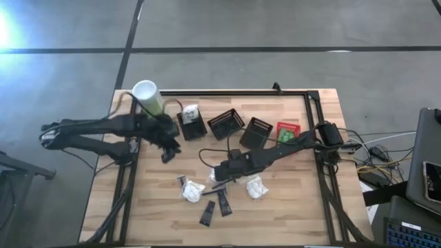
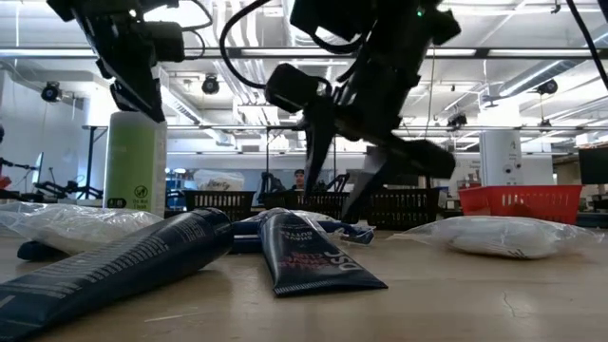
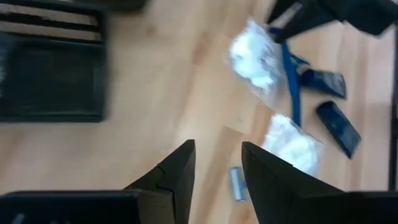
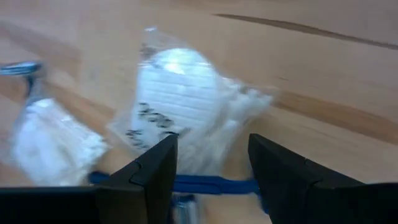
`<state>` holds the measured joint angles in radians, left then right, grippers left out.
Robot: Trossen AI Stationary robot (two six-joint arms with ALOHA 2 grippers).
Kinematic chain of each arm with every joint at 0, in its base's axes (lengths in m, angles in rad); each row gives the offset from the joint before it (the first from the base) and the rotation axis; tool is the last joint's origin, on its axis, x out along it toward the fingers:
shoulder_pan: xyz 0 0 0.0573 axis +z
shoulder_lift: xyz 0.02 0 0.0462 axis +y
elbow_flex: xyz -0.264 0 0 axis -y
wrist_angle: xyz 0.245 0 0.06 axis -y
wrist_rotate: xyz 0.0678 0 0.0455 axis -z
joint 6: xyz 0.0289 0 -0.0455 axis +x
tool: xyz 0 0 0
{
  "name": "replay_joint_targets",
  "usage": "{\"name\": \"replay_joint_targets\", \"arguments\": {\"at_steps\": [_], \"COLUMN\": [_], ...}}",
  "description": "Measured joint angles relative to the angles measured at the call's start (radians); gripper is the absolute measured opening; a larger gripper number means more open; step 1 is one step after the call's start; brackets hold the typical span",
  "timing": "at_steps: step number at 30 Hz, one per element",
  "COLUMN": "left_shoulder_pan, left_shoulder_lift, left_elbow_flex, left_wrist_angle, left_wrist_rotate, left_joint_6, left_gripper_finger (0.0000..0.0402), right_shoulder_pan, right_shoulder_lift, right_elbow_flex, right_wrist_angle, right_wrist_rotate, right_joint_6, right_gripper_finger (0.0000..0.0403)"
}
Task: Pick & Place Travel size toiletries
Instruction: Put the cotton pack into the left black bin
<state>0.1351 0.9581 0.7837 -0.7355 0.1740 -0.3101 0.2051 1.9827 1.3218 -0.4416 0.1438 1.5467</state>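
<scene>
The toiletries lie in a loose heap near the table's middle front: white crinkly packets [image 1: 191, 193] [image 1: 256, 186], dark tubes [image 1: 224, 204] [image 1: 207, 215] and a thin blue stick [image 4: 211, 184]. My right gripper [image 1: 215, 178] hangs open just over the heap, fingers pointing down over one white packet [image 4: 180, 106] and the blue stick. My left gripper [image 1: 167, 153] is open and empty above bare wood at the left, beside the black baskets, with a small grey item [image 3: 236, 183] on the table below it. One white packet [image 1: 189, 114] lies in the leftmost black basket.
A tall pale-green canister [image 1: 146, 96] with a white lid stands at the far left. Three black slotted baskets [image 1: 200, 129] [image 1: 226, 122] [image 1: 256, 131] and a red one [image 1: 288, 131] line the far side. A black frame [image 1: 317, 110] borders the table.
</scene>
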Motion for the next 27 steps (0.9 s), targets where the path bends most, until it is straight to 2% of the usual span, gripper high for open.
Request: {"name": "replay_joint_targets", "arguments": {"at_steps": [5,9,14,19,27], "left_shoulder_pan": [-0.189,-0.268,-0.277,-0.278,-0.281], "left_shoulder_lift": [0.104,0.215,0.361,0.459,0.488], "left_elbow_flex": [-0.021,-0.021,-0.021,-0.021,-0.021], "left_wrist_angle": [0.146,0.238,0.308,0.309,0.297], "left_wrist_rotate": [-0.119,-0.177,-0.197,-0.199,-0.191], "left_joint_6": [-0.007,-0.006,-0.006,-0.007,-0.015], "left_gripper_finger": [0.0136,0.0136,0.0136,0.0136,0.0136], "right_shoulder_pan": [-0.011,-0.01,-0.01,-0.012,-0.011], "right_shoulder_lift": [0.0,0.0,0.0,0.0,0.027], "right_elbow_flex": [-0.042,-0.065,-0.099,-0.105,-0.105], "right_wrist_angle": [0.063,0.064,0.117,0.198,0.452], "right_wrist_rotate": [-0.01,-0.011,-0.011,-0.018,-0.017], "right_joint_6": [-0.02,-0.049,-0.113,-0.136,-0.109], "right_gripper_finger": [0.019,0.0196,0.0206,0.0213,0.0205]}}
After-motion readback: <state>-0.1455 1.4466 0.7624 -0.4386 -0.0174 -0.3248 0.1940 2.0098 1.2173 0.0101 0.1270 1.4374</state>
